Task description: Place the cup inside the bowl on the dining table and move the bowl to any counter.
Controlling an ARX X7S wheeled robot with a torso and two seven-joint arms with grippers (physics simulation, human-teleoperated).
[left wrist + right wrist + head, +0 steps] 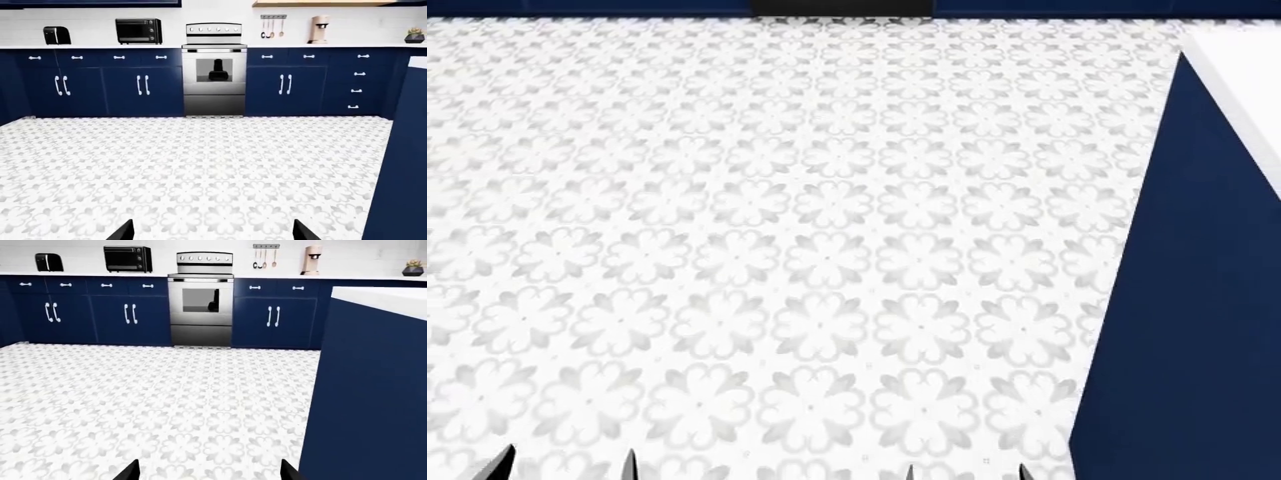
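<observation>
You have two worktops in view. The back counter [93,46] [87,274] is a thin white slab running level along the far wall on top of navy cabinets [120,90], broken at the middle by a steel range [214,70]. The island counter [383,299] [1241,70] [418,61] stands much nearer, on your right: a flat white top on a plain navy body, with only its corner and one edge showing. Veining cannot be made out on either surface at this range.
</observation>
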